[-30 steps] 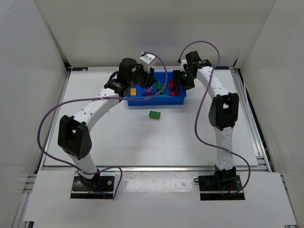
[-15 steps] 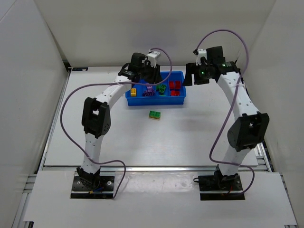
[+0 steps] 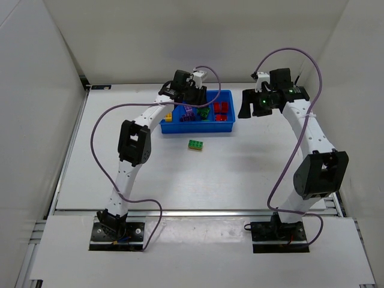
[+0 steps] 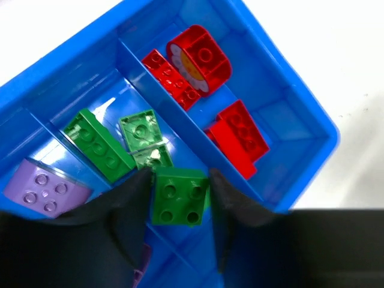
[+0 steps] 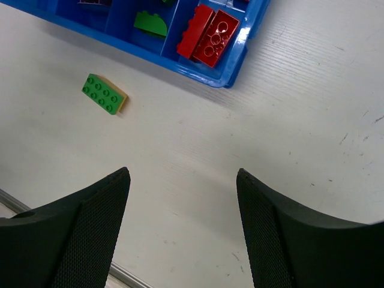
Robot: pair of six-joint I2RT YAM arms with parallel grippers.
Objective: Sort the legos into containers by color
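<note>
My left gripper [image 4: 179, 174] is letting go of a small green lego [image 4: 178, 196] and hangs over the green compartment of the blue tray [image 4: 312, 108]. Several green legos [image 4: 99, 144] lie in that container. Red legos [image 4: 234, 135] fill the one beside it, and a purple lego [image 4: 45, 189] lies on the other side. In the top view the left gripper [image 3: 193, 99] is above the tray [image 3: 231, 123]. A loose green lego [image 3: 195, 144] with a yellow underside lies on the table in front of the tray. My right gripper [image 3: 247, 107] stands open and empty, to the right of the tray.
The right wrist view has the loose green lego [image 5: 104, 93] and the tray's corner [image 5: 237, 66] beyond the open right gripper [image 5: 181, 173]. White walls enclose the table on three sides. A yellow lego [image 3: 168, 117] lies in the tray's leftmost compartment.
The left gripper has shifted right along the tray to the green compartment, now letting go of the green lego. The right gripper has pulled away from the tray's red end to the right.
</note>
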